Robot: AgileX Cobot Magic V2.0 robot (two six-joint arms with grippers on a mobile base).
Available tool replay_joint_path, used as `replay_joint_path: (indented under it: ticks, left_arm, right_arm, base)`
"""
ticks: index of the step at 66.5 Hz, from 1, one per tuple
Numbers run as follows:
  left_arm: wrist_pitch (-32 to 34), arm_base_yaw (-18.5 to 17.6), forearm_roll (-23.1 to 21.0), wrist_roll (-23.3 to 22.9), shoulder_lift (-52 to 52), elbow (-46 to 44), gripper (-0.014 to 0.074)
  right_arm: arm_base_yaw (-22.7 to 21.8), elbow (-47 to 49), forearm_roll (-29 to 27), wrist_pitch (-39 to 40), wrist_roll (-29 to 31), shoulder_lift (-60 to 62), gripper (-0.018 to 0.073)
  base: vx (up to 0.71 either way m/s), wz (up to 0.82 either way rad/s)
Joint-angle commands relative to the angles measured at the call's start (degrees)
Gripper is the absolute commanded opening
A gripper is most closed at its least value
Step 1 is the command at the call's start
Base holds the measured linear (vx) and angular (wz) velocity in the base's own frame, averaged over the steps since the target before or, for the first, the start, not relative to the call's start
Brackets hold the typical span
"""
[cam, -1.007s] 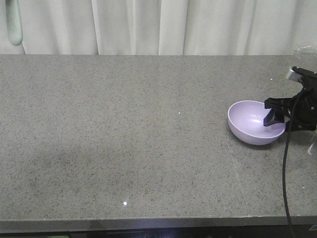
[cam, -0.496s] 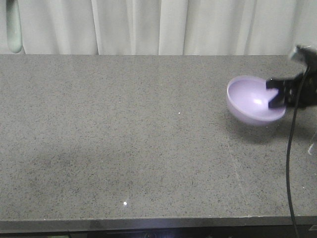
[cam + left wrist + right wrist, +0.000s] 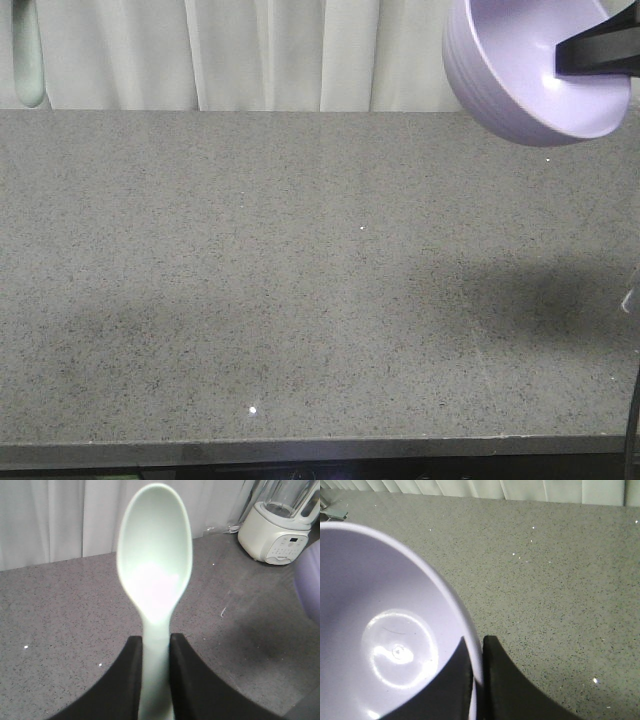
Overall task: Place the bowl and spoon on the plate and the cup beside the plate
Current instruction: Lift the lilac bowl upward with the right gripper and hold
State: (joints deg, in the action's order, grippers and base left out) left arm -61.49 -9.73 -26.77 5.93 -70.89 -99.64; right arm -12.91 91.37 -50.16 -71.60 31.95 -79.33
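Observation:
High above the grey counter (image 3: pixel 300 280) hangs the lavender bowl (image 3: pixel 520 75), at the top right of the front view. My right gripper (image 3: pixel 575 58) is shut on its rim. The right wrist view shows one finger inside the bowl (image 3: pixel 385 630) and one outside, the right gripper (image 3: pixel 477 650) pinching the wall. My left gripper (image 3: pixel 156 645) is shut on the handle of the pale mint-green spoon (image 3: pixel 155 565), scoop pointing away from me. That spoon (image 3: pixel 27 60) also shows at the front view's top left. The plate and the cup are out of view.
A white blender base (image 3: pixel 277 532) stands at the back of the counter near the curtain (image 3: pixel 300 50). The bowl's shadow (image 3: pixel 530 290) lies on the counter's right part. The counter's front edge (image 3: pixel 300 450) runs along the bottom.
My right gripper has lifted the bowl off the counter's right side, up to the top of the front view. The spoon at top left has barely moved.

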Motion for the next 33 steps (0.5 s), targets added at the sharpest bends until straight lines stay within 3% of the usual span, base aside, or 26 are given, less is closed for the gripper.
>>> replay_joint_path:
  ticks: [1, 33]
  left_arm:
    - [3.5, -0.3, -1.9, 0.2, 0.9, -1.2, -0.0008]
    - [3.5, -0.3, -1.9, 0.2, 0.9, -1.2, -0.0008]
  right_arm:
    - [-0.1, 1.6, -3.4, 1.4, 0.6, 3.2, -0.0006]
    - [-0.1, 1.6, -3.4, 1.1, 0.6, 4.9, -0.0006]
  base:
    - [0.00, 0.00]
    - [0.00, 0.00]
